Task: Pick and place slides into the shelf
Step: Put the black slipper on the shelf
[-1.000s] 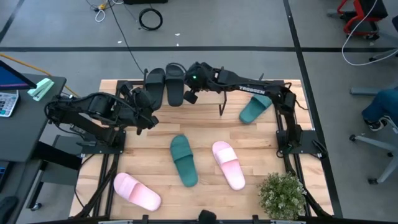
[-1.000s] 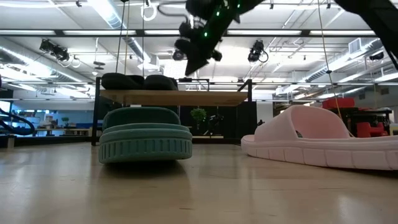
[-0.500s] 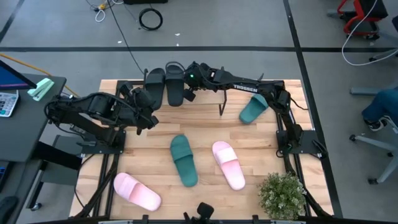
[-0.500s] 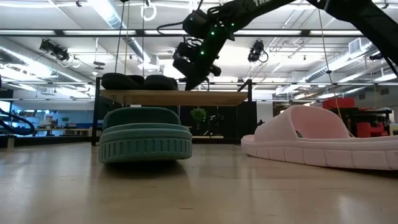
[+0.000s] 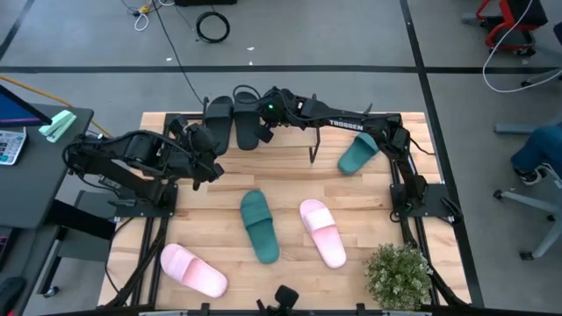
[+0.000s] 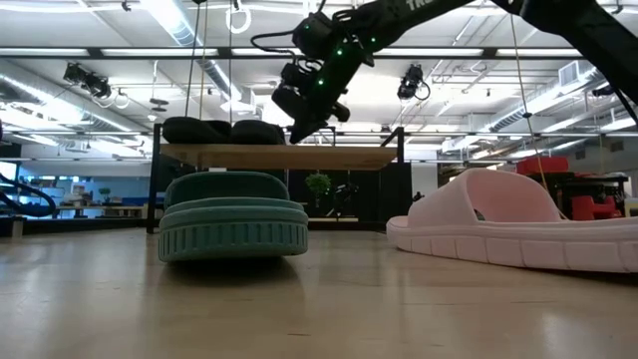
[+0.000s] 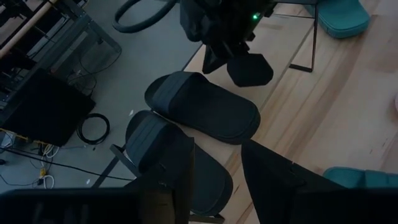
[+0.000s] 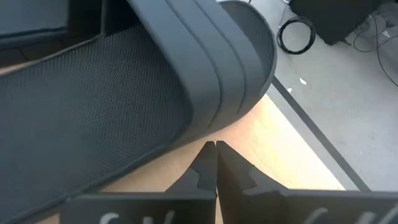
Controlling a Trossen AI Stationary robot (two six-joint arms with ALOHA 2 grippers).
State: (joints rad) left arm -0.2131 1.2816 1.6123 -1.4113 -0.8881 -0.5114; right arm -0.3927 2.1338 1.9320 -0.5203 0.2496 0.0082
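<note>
Black slides sit paired on the shelf; your right gripper, fingers pinched together and empty, has edged closer beside them.

Two black slides side by side on the shelf; right gripper just beside them; left gripper near; teal and pink slides scattered on the table.

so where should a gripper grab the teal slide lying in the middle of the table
Take the middle teal slide by its strap, near the end toward the shelf, coming straight down with fingers across the strap. It lies flat, sole down, and the raised strap is its one narrow arch, with open table around it.
</note>
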